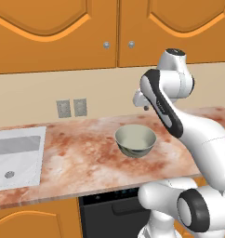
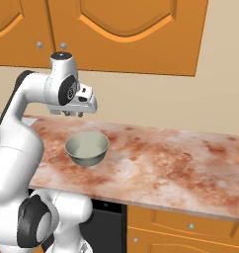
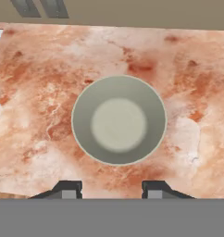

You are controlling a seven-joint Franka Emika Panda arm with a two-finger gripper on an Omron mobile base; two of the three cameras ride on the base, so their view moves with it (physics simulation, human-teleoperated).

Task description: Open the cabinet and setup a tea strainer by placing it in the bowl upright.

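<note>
Hovering above the bowl, our jaws stand spread and empty. We see the bowl midway between the desk's front and back edges, the cabinet doors shut overhead, a sink at the left end, and outlets on the wall.

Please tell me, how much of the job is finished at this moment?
Nothing looks done yet. The cabinet doors are both shut. The bowl sits empty on the counter. The gripper hovers above the bowl, fingers apart and holding nothing. Left: open the cabinet, then stand the strainer in the bowl.
</note>
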